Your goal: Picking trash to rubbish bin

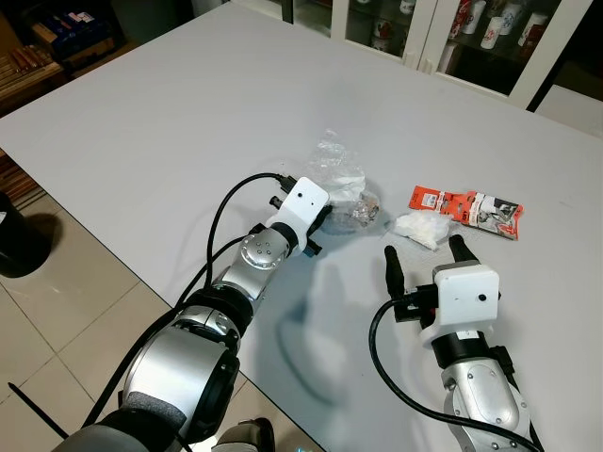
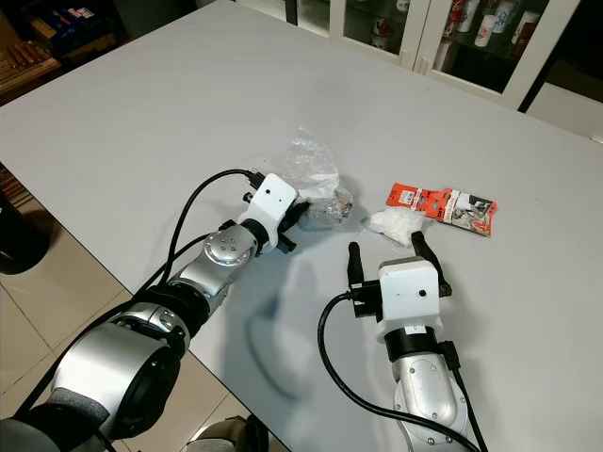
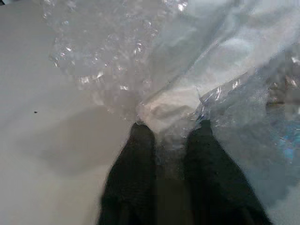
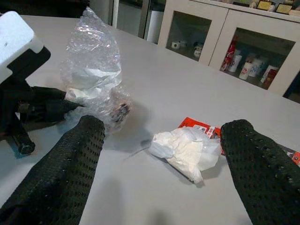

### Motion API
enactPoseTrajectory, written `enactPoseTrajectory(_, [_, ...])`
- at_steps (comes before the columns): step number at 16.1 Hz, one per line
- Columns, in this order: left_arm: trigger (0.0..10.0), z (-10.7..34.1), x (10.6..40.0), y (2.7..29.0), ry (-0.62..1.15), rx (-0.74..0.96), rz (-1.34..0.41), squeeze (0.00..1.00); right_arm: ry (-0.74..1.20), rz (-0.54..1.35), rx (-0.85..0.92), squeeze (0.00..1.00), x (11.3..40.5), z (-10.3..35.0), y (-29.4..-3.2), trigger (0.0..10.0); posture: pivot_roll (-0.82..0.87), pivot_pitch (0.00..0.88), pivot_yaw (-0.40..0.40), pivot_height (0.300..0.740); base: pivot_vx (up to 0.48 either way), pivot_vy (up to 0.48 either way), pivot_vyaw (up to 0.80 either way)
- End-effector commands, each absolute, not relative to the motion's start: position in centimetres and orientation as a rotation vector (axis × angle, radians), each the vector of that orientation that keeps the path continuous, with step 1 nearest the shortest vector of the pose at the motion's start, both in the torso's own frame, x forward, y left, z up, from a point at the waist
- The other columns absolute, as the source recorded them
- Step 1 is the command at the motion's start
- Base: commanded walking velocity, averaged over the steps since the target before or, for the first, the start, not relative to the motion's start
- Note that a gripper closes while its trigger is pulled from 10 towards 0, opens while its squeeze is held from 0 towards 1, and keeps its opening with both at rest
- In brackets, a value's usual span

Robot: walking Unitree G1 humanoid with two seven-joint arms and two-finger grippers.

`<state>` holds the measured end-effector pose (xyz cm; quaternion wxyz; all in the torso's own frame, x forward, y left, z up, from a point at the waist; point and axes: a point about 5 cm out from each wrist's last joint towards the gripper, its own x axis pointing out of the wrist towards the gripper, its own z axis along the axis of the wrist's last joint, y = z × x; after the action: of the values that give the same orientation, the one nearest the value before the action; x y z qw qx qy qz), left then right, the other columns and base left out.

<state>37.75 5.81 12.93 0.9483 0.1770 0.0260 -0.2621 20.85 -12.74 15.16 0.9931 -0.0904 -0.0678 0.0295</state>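
Two grippers over trash on a grey table (image 1: 170,113).

The left gripper (image 3: 168,133) pinches the near edge of a crumpled clear plastic bag (image 1: 337,174) lying mid-table; something white and a dark scrap sit inside it. To its right, the right gripper (image 1: 424,247) hovers with fingers spread wide, just near of a crumpled white tissue (image 1: 419,227). A red and white wrapper (image 1: 464,208) lies flat, touching the tissue's far right side. Glass-door cabinets (image 4: 243,51) holding cups and bottles stand beyond the table's far edge.
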Motion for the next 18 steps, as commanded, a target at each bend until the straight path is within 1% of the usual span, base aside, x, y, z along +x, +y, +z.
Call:
enactPoseTrajectory(1, [0.0, 11.7, 37.4, 6.6, 0.096, 0.363, -0.508, 0.00, -0.133, 0.054, -0.184, 0.00, 20.9, 15.1, -12.8, 10.0, -0.03, 0.165, 0.062, 0.740, 0.000, 0.000, 0.00])
enactPoseTrajectory(9, [0.0, 13.3, 37.9, 7.8, -0.048, 0.314, -0.365, 0.00, -0.140, 0.060, -0.192, 0.00, 21.2, 15.1, -12.9, 10.0, -0.02, 0.159, 0.058, 0.740, 0.000, 0.000, 0.00])
enactPoseTrajectory(18, [0.0, 15.6, 38.1, 8.5, -0.209, 0.244, -0.283, 0.00, -0.144, 0.073, -0.197, 0.00, 21.4, 15.2, -12.8, 10.0, -0.01, 0.156, 0.049, 0.740, 0.000, 0.000, 0.00])
